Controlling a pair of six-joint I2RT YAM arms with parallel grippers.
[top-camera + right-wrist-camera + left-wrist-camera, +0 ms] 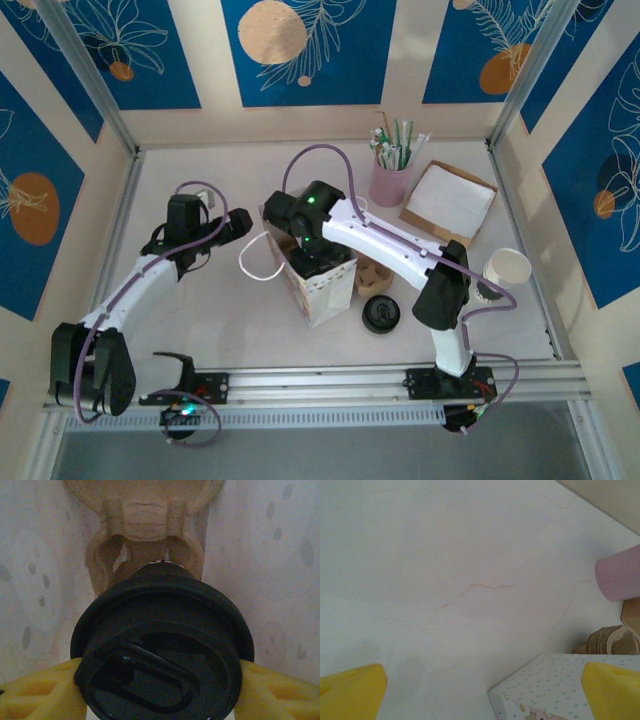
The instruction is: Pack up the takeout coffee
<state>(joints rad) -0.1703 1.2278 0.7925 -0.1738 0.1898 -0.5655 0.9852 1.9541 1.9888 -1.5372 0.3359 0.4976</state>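
Snugly in grip of right end effector (pixel 160 692), black-lidded takeout coffee (pixel 162 625); left end effector (pixel 481 692) apart.

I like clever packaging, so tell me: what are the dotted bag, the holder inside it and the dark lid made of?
The dotted bag looks like matte printed paper, with creased folds. The holder is probably moulded pulp: beige, rough, fibrous. The dark lid is likely plastic: smooth, slightly shiny, with crisp moulded ridges.
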